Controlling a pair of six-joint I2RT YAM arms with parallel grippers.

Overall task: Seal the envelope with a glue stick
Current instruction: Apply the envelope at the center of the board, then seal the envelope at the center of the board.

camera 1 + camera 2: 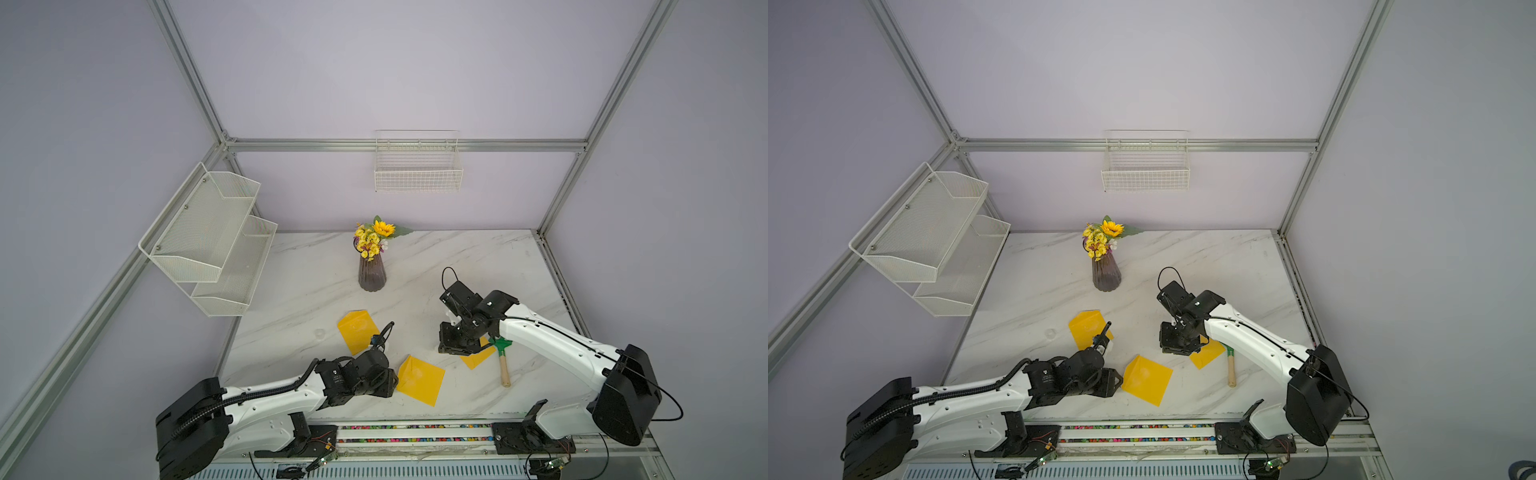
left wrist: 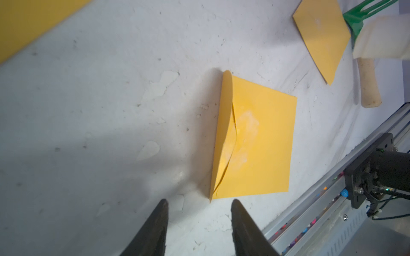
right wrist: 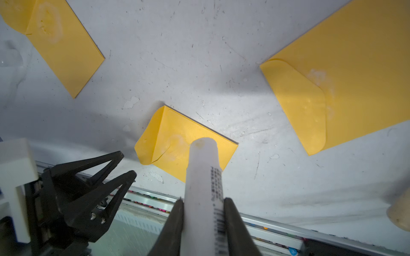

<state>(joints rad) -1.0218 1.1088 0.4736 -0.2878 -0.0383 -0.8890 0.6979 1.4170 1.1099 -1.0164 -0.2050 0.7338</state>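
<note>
Three yellow envelopes lie on the marble table. The middle envelope (image 1: 420, 380) (image 2: 261, 137) (image 3: 175, 141) has its flap half raised and a pale smear beside the flap. My left gripper (image 2: 199, 202) (image 3: 127, 163) is open just off that envelope's near corner, with nothing between its fingers. My right gripper (image 3: 204, 199) is shut on the glue stick (image 3: 203, 168), a white cylinder with a dark printed label. It hangs above the table with its rounded end over the middle envelope. In both top views the wrists hide the jaws.
Another envelope (image 1: 357, 334) lies left of centre, and one (image 1: 478, 357) lies partly under my right wrist. A green rake with a wooden handle (image 1: 503, 361) lies beside it. A vase of flowers (image 1: 372, 274) stands behind. Mesh shelves (image 1: 208, 241) and a wire basket (image 1: 417, 166) hang on the walls.
</note>
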